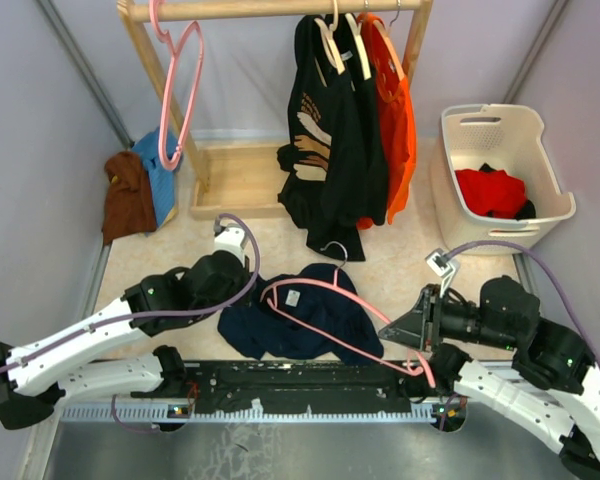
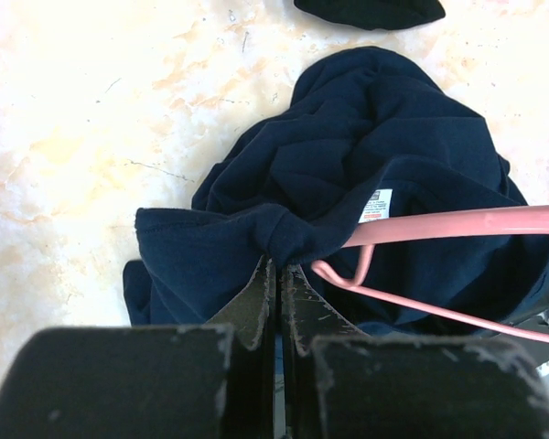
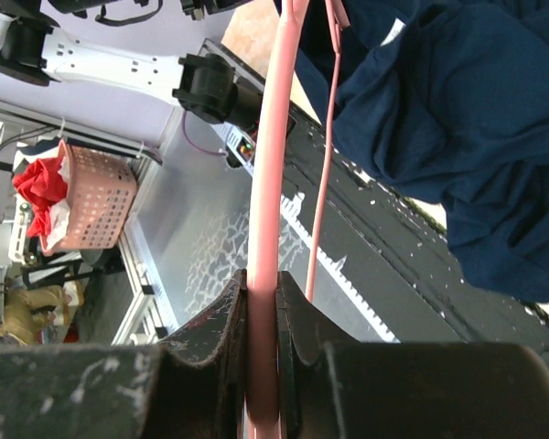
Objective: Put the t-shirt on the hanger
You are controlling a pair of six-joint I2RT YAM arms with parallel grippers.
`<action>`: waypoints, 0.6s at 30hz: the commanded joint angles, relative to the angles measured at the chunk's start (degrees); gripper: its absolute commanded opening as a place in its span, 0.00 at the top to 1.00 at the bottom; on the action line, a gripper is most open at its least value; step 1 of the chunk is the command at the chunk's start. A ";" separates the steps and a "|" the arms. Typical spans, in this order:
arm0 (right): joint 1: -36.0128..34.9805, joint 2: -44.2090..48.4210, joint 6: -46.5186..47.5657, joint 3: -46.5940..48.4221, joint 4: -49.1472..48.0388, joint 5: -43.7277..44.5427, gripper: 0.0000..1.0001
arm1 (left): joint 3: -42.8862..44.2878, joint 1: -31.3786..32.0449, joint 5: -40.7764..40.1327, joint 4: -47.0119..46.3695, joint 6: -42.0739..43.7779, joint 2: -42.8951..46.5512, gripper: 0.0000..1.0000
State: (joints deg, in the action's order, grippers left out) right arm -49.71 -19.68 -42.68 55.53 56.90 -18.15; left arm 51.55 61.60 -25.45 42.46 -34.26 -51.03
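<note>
The navy t-shirt (image 1: 302,318) lies crumpled on the table between the two arms, its white label (image 2: 376,206) showing at the neck. The pink hanger (image 1: 320,300) lies across it, with its silver hook (image 1: 335,250) pointing to the far side. My left gripper (image 2: 279,265) is shut on a bunched fold at the shirt's left edge (image 2: 366,137). My right gripper (image 3: 262,279) is shut on one pink arm of the hanger (image 3: 274,137), which runs from the jaws toward the shirt (image 3: 457,119). In the top view the right gripper (image 1: 418,357) sits at the hanger's right end.
A wooden rack (image 1: 230,10) stands at the back with an all-pink hanger (image 1: 180,90), a black printed shirt (image 1: 325,130) and an orange shirt (image 1: 400,120). A white basket (image 1: 555,175) with red cloth is at the right. Brown and blue clothes (image 1: 135,190) are piled at the left.
</note>
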 commanded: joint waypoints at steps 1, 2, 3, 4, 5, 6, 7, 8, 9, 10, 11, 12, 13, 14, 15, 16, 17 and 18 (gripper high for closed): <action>0.39 1.03 -1.23 -1.70 -13.60 -2.15 1.00 | 2.56 -0.19 -0.04 0.49 0.23 0.30 1.00; 0.39 1.11 -1.32 -2.05 -14.39 -2.40 1.00 | 2.71 -0.23 -0.08 0.64 0.22 0.31 1.00; 0.36 1.13 -1.35 -2.16 -14.95 -2.42 1.00 | 2.83 -0.22 -0.12 0.81 0.18 0.30 1.00; 0.36 1.25 -1.24 -2.13 -15.23 -2.45 1.00 | 3.00 -0.17 -0.06 0.86 0.24 0.29 1.00; 0.35 1.26 -1.11 -2.11 -15.54 -2.55 1.00 | 3.15 -0.17 -0.08 0.92 0.29 0.24 1.00; 0.39 1.31 -1.10 -2.09 -15.89 -2.79 1.00 | 3.26 -0.17 -0.17 1.00 0.29 0.27 1.00; 0.40 1.46 -1.09 -2.23 -16.25 -2.97 1.00 | 3.42 -0.17 -0.19 1.04 0.33 0.18 1.00; 0.35 1.63 -1.24 -2.42 -16.68 -3.27 1.00 | 3.58 -0.17 -0.17 1.11 0.41 0.09 1.00; 0.33 1.78 -1.39 -2.58 -17.07 -3.61 1.00 | 3.75 -0.17 -0.21 1.18 0.42 -0.06 1.00; 0.36 2.07 -1.59 -2.84 -17.64 -3.85 1.00 | 4.00 -0.17 -0.29 1.22 0.48 -0.11 1.00; 0.33 2.45 -1.80 -3.12 -18.04 -3.95 1.00 | 4.20 -0.17 -0.22 1.30 0.51 -0.15 1.00; 0.33 2.86 -1.98 -3.31 -18.55 -4.04 1.00 | 4.44 -0.17 -0.21 1.31 0.53 -0.24 1.00; 0.35 3.34 -2.17 -3.51 -18.95 -3.94 1.00 | 4.70 -0.17 -0.21 1.36 0.59 -0.26 1.00; 0.38 3.79 -2.42 -3.62 -19.36 -3.87 1.00 | 5.05 -0.19 -0.21 1.44 0.67 -0.41 1.00; 0.40 4.09 -2.49 -3.68 -19.53 -3.75 1.00 | 5.36 -0.17 -0.28 1.62 0.76 -0.46 1.00; 0.41 4.31 -2.50 -3.72 -19.59 -3.55 1.00 | 5.66 -0.21 -0.37 1.66 0.92 -0.55 1.00; 0.38 4.68 -2.50 -3.86 -19.68 -3.20 1.00 | 5.86 -0.17 -0.39 1.64 0.91 -0.65 1.00; 0.34 5.06 -2.57 -4.29 -19.83 -2.68 1.00 | 6.04 -0.17 -0.39 1.66 0.95 -0.65 1.00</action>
State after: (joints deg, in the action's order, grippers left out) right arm -49.71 -16.34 -44.80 51.33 44.07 -20.62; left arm 55.09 61.60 -25.45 43.81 -34.20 -51.62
